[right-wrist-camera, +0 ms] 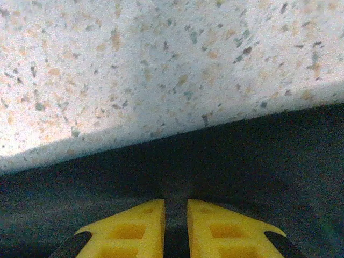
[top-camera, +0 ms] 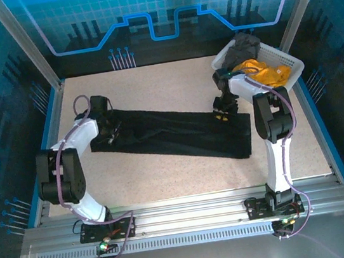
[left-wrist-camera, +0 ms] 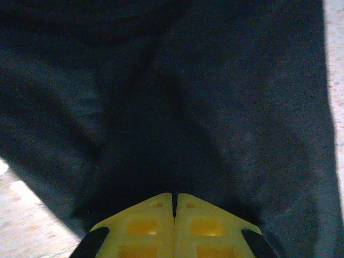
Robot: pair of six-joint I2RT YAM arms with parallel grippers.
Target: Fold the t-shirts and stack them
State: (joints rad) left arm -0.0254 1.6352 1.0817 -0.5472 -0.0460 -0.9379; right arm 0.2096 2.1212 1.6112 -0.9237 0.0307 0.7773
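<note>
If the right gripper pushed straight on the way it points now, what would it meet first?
The black shirt, right at its fingertips and seemingly pinched by the right gripper. Just beyond the cloth's edge lies the speckled table.

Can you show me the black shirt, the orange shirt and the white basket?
black t-shirt [top-camera: 172,132]: top view, its flat middle.
orange t-shirt [top-camera: 266,72]: top view, its bunched top.
white basket [top-camera: 283,52]: top view, far right wall.

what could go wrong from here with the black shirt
1. The right gripper bites the black shirt right at its edge; that thin hold may slip on lifting.
2. Creases run into the shut left gripper; it may hold only one layer, so the fold skews.
3. The basket sits close by the right gripper; a swing could nudge it.
</note>
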